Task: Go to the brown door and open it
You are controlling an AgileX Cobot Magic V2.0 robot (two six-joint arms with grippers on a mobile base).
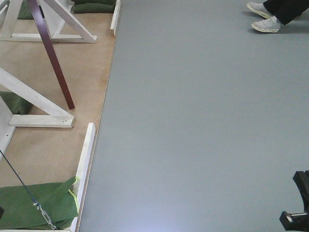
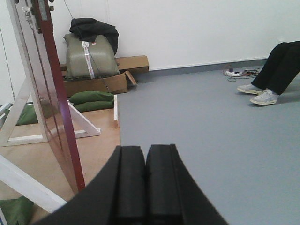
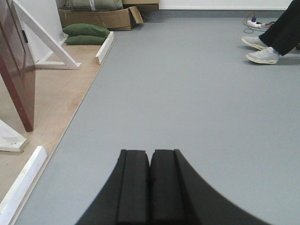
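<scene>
Left claw [image 2: 145,183]: nearest its wrist camera; the two black pads are pressed together with nothing between them.
Right claw [image 3: 150,187]: likewise closed, pads touching, holding nothing, hanging over bare grey floor [image 1: 203,121].
Brown door [image 2: 56,103]: on the left, standing upright on the plywood platform [image 1: 48,150], well apart from both claws.
Door axis: its long axis is vertical; the top runs out of the left wrist view.
Door facing: the narrow reddish-brown edge points toward the cameras, and the glossy broad faces are turned to the left and to the grey floor on the right.
Door in front view: seen as a thin dark-red strip, its foot ending near the platform's middle.
White braces [image 1: 29,96]: slanted frame beams on both sides of the door, resting on the platform.
Green sandbags [image 1: 34,205]: one lies on the near base rail at lower left; more lie at the platform's far end.
Cardboard box [image 2: 101,84]: against the back wall, with an olive bag [image 2: 91,56] on top.
Person's shoes [image 1: 265,24]: far right on the grey floor, well apart from the door.
</scene>
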